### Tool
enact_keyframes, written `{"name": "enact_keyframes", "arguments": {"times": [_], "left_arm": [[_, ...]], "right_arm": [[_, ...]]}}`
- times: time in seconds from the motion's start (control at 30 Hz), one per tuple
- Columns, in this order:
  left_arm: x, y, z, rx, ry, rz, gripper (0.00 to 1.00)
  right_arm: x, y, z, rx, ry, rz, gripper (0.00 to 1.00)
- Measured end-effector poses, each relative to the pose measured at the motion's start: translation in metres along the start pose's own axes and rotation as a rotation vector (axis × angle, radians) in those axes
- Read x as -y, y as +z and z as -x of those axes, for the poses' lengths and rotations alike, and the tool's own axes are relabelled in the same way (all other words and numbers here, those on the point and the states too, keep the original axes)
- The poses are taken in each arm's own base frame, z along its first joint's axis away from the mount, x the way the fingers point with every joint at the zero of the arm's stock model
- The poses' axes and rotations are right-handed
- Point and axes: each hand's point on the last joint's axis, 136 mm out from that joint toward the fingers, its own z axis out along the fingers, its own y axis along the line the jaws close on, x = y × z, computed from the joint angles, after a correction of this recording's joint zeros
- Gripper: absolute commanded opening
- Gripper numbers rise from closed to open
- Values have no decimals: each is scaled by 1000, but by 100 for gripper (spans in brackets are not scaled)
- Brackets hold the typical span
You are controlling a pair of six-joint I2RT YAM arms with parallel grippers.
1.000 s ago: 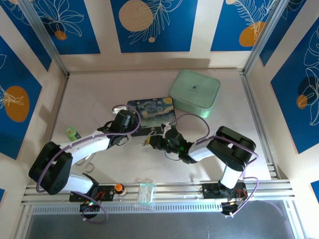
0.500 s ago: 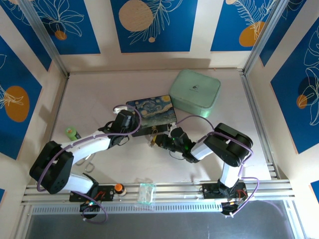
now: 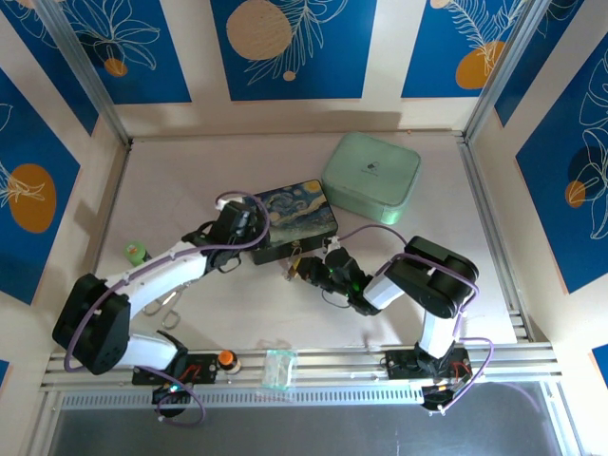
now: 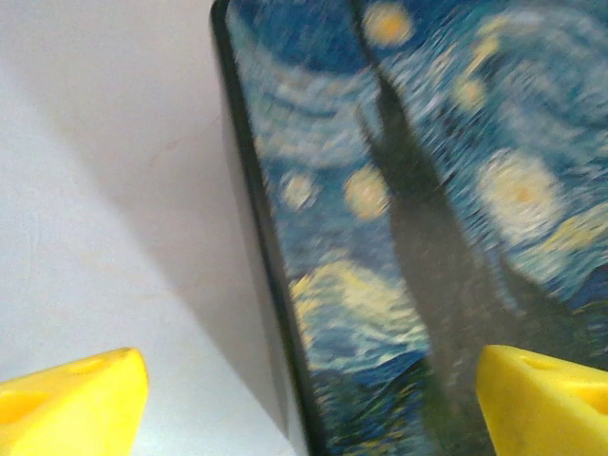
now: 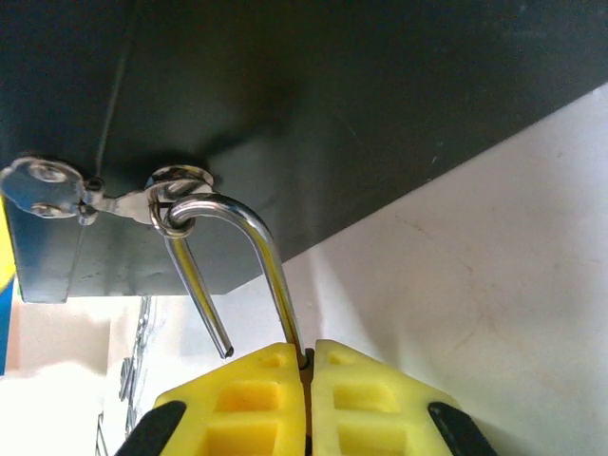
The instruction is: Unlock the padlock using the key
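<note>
The right gripper [image 5: 306, 366] is closed, its yellow fingers [image 5: 247, 399] pressed together on one leg of the padlock [image 5: 278, 285] shackle, which runs into the seam between them; the lock's body is hidden behind the fingers. The shackle's other leg hangs free, its bare end just beside the left finger. The bend of the shackle is hooked through a small ring [image 5: 176, 180] on the clasp [image 5: 47, 182], which is fixed to the dark front wall of the box [image 5: 332, 104]. The box stands on the pale table [image 5: 494, 285]. The left gripper [image 4: 309, 399] is spread wide and grips nothing. It sits at the box's left end, one fingertip [image 4: 71, 399] over bare table and the other over the painted lid, with the lid's edge between them. From above, the two grippers are near each other, the right one at the box's near side. A mint-green case [image 3: 370, 174] lies just behind the box to the right, and a small green thing [image 3: 137, 253] sits well apart near the left wall.
</note>
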Motion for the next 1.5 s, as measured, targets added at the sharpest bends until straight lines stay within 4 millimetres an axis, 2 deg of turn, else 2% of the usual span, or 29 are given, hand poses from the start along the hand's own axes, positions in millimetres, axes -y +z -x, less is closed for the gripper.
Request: {"name": "enact_keyframes", "arguments": {"times": [0.1, 0.2, 0.27, 0.43, 0.53, 0.83, 1.1, 1.17, 1.2, 1.23, 1.3, 1.43, 1.5], "left_arm": [[8, -3, 13, 23, -17, -11, 86], [4, 7, 4, -2, -23, 7, 78], [-3, 19, -12, -40, -23, 34, 74], [-1, 21, -12, -20, -53, 18, 69], [0, 22, -13, -5, -73, 4, 63], [2, 28, -12, 54, -101, -38, 60], [3, 28, -10, 81, -124, -56, 60], [1, 26, -10, 80, -123, -49, 63], [-1, 25, -10, 78, -121, -43, 65], [-2, 23, -11, 74, -116, -37, 67], [-5, 21, -11, 66, -104, -24, 72], [-10, 18, -13, 43, -87, 2, 81], [-11, 17, -13, 37, -86, 9, 82]], "right_arm": [[0, 1, 0, 5, 0, -2, 3], [0, 2, 1, 6, 1, -1, 3], [0, 2, 1, 7, 8, 0, 3], [0, 4, 2, 21, 55, 5, 3], [1, 4, 4, 41, 107, 1, 3], [9, 8, 10, 119, 259, 4, 2], [7, 8, 5, 135, 274, 31, 5], [9, 1, 2, 131, 254, 5, 11], [11, -5, 0, 126, 235, -16, 17], [12, -11, 0, 121, 206, -34, 31], [6, -19, 0, 110, 138, -64, 45], [2, -28, -1, 65, -37, -142, 59], [1, -26, -2, 33, -120, -183, 61]]}}
